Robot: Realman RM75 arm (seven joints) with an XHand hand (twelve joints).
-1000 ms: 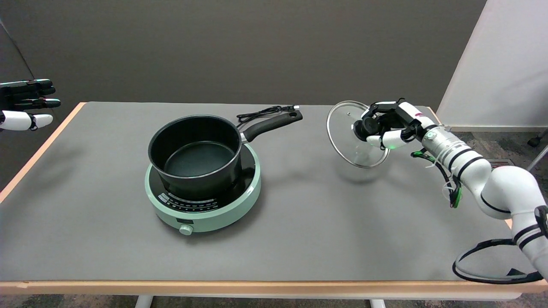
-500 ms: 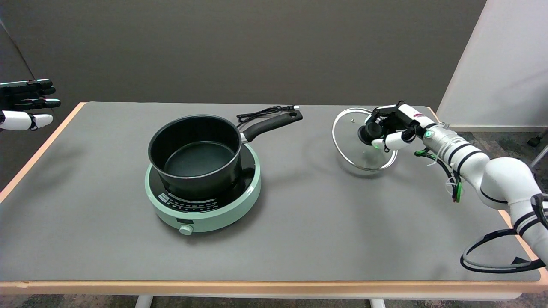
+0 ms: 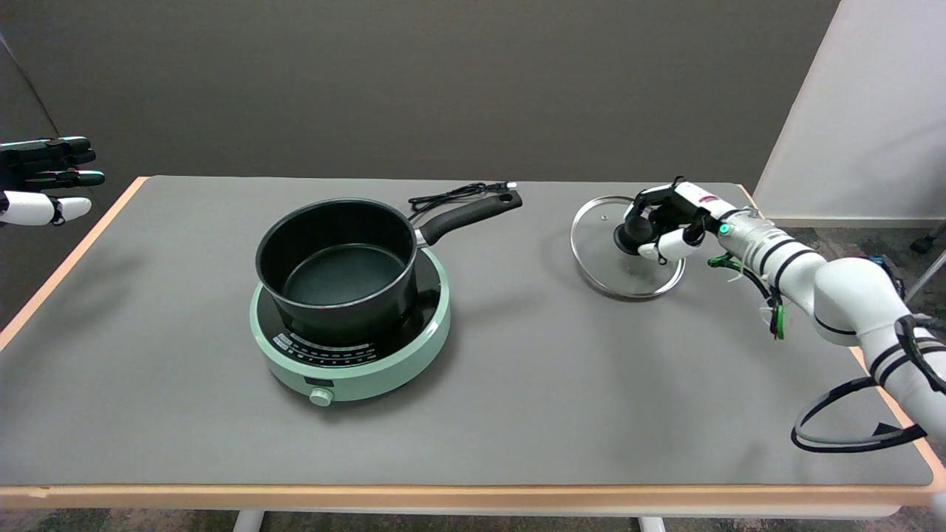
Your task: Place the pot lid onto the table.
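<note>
Lying flatter now, pot lid (image 3: 618, 258)

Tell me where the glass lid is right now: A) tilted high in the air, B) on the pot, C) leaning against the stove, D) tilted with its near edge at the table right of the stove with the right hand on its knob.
D: the lid is still tilted, its near edge at the table, with the right hand gripping its knob, well apart from the pot and stove.
</note>
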